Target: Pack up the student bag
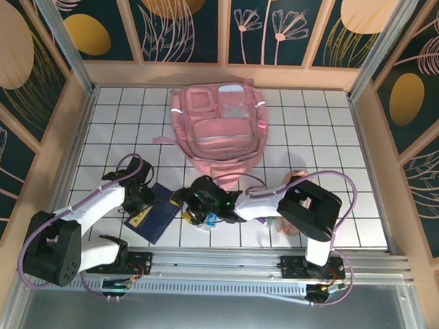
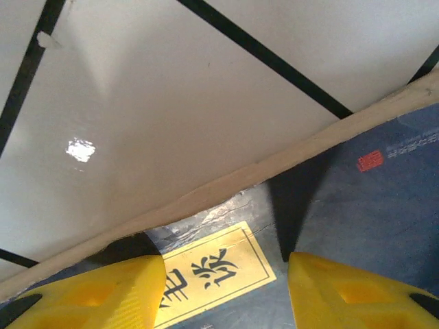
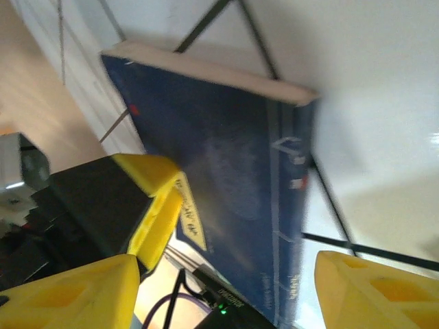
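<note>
The student bag (image 1: 217,128), large and pink, lies flat at the back middle of the tiled table. A dark blue book (image 1: 153,214) with a yellow label lies near the front left. My left gripper (image 1: 139,197) hangs low over the book's left part. In the left wrist view its jaws (image 2: 226,274) stand apart above the cover (image 2: 370,199), the yellow label (image 2: 212,267) between them. My right gripper (image 1: 191,200) reaches in from the right, open (image 3: 226,274), facing the book (image 3: 233,157). One of the left gripper's yellow fingers (image 3: 156,205) shows at the book's label corner.
Small blue-and-white items (image 1: 206,221) lie under the right arm's wrist. A pale pink object (image 1: 298,174) sits at the right by the right arm's elbow. Wooden walls (image 1: 75,129) close in the table, and a metal rail (image 1: 222,263) runs along the near edge.
</note>
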